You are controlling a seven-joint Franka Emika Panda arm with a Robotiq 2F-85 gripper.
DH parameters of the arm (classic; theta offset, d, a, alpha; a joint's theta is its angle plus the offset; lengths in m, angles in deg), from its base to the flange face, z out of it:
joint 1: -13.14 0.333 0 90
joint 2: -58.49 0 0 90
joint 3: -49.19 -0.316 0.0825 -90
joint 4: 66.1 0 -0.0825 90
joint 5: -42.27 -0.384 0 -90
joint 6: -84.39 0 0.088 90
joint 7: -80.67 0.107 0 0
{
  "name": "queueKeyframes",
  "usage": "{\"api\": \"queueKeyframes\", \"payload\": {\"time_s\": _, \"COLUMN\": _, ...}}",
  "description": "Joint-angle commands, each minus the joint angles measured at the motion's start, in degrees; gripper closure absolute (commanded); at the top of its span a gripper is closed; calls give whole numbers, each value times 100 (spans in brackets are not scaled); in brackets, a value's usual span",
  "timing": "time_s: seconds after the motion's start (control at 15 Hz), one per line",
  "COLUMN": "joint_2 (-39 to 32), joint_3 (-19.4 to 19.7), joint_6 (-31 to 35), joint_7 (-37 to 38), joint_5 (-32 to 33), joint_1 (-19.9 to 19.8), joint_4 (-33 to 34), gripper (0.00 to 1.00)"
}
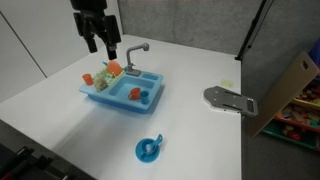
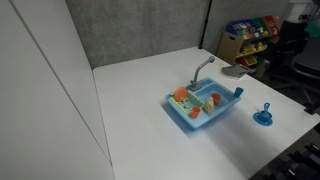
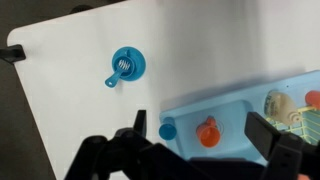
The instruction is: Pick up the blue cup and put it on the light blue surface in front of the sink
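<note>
the blue cup (image 3: 168, 130) stands at the end of the sink (image 3: 235, 120) that faces the round dish. in the wrist view it shows as a small medium-blue round right at the edge of the unit. in an exterior view the same cup (image 2: 238, 92) sits at the corner of the sink (image 2: 205, 105) nearest that dish. i cannot tell whether it rests inside the basin or on the rim. just beside it, further into the unit, lies an orange-red toy piece (image 3: 207, 132). the light blue surface (image 3: 230, 105) runs along the basin's edge as a flat strip and carries nothing that i can make out. the gripper (image 3: 200, 128) hangs above the sink with its jaws spread wide and nothing between them. both dark fingers stand high above the cup without touching it. in an exterior view the gripper (image 1: 102, 48) is well above the sink (image 1: 122, 88), near the grey curved faucet (image 1: 138, 50). orange and green toy items (image 1: 108, 72) fill the compartment below it. the blue round dish (image 1: 150, 150) lies apart from the sink on the white tabletop (image 1: 200, 60). a grey flat metal piece (image 1: 230, 100) lies further off, near the table's edge.
</note>
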Motion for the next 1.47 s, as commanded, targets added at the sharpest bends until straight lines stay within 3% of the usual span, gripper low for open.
{"api": "queueKeyframes", "payload": {"time_s": 0.0, "joint_2": 694, "joint_3": -106, "joint_6": -432, "joint_7": 134, "joint_5": 106, "joint_1": -35, "joint_4": -278, "gripper": 0}}
{"api": "queueKeyframes", "payload": {"time_s": 0.47, "joint_2": 1861, "joint_3": -116, "joint_6": -979, "joint_7": -179, "joint_5": 64, "joint_1": -92, "joint_4": -729, "gripper": 0}}
{"api": "queueKeyframes", "payload": {"time_s": 0.93, "joint_2": 2909, "joint_3": -42, "joint_6": -1373, "joint_7": -1031, "joint_5": 101, "joint_1": -43, "joint_4": -1137, "gripper": 0}}
{"api": "queueKeyframes", "payload": {"time_s": 1.2, "joint_2": 3290, "joint_3": 14, "joint_6": -1186, "joint_7": -1303, "joint_5": 54, "joint_1": -36, "joint_4": -1408, "gripper": 0}}
{"api": "queueKeyframes", "payload": {"time_s": 1.27, "joint_2": 3003, "joint_3": -63, "joint_6": -1318, "joint_7": -1116, "joint_5": -13, "joint_1": -34, "joint_4": -1182, "gripper": 0}}
{"api": "queueKeyframes", "payload": {"time_s": 1.4, "joint_2": 3139, "joint_3": -48, "joint_6": -1302, "joint_7": -1147, "joint_5": -14, "joint_1": -35, "joint_4": -1286, "gripper": 0}}
